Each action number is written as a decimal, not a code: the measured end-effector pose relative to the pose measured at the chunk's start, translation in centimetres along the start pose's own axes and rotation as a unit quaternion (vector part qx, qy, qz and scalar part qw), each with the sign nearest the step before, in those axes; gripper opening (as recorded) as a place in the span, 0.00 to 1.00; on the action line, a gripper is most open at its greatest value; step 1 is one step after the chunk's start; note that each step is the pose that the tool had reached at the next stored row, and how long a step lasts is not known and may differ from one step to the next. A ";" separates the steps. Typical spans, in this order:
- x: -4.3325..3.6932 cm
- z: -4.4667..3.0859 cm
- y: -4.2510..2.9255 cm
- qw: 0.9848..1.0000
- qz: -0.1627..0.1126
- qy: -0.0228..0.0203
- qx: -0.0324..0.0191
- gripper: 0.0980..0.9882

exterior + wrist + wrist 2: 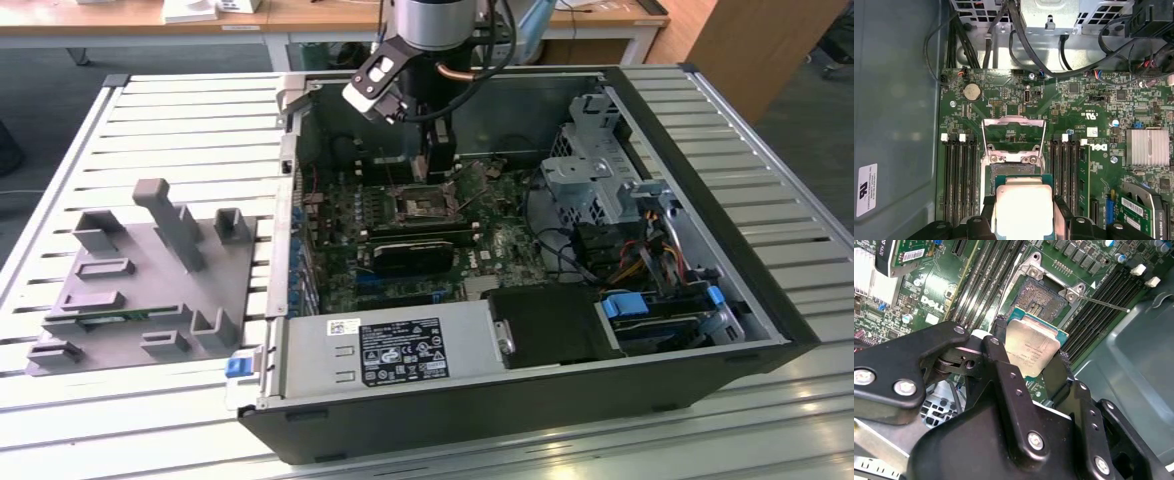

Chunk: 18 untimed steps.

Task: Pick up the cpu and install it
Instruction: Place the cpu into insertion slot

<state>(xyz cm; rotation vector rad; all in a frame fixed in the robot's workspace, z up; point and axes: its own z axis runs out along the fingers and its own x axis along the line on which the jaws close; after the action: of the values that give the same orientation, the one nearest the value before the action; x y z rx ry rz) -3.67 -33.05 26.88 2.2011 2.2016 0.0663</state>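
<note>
**CPU held over the open socket, not yet seated**

In both wrist views the gripper (1030, 347) has its 2 fingers (1056, 372) wide apart on opposite edges of the cpu (1031, 347). The chip's silvery top faces the cameras and its green border shows at the edges. It looks level in the grip, tilted neither way as far as I can tell.

Directly beyond the chip lies the socket (1013, 172). Its hinged frame (1014, 131) is swung up and open, and its thin lever (1104, 302) is released out to one side. In the first wrist view the chip covers only the socket's nearer part, so it looks above the socket and not quite centred on it. The gap between them cannot be judged.

Memory slots (959, 170) run in banks on both sides of the socket, on the green motherboard (1004, 100). In the exterior view the gripper (438, 160) hangs inside the open computer case (747, 330), right over the socket (424, 203). Well away from the socket, outside the case on the slatted table (174, 130), stands a grey fixture (147, 270).

My reading is that the pick-up is done and the installing step is in hand. Seating the chip calls for squaring its edges with the socket walls and keeping it flat. It also calls for a gentle descent, since the contacts are delicate and the raised frame stands close by.
</note>
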 end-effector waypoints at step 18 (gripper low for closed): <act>0.00 0.48 -0.02 1.000 0.000 0.000 0.000 0.50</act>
<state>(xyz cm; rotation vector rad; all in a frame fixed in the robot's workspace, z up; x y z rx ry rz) -3.67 -33.05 26.40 2.2011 2.2016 0.0666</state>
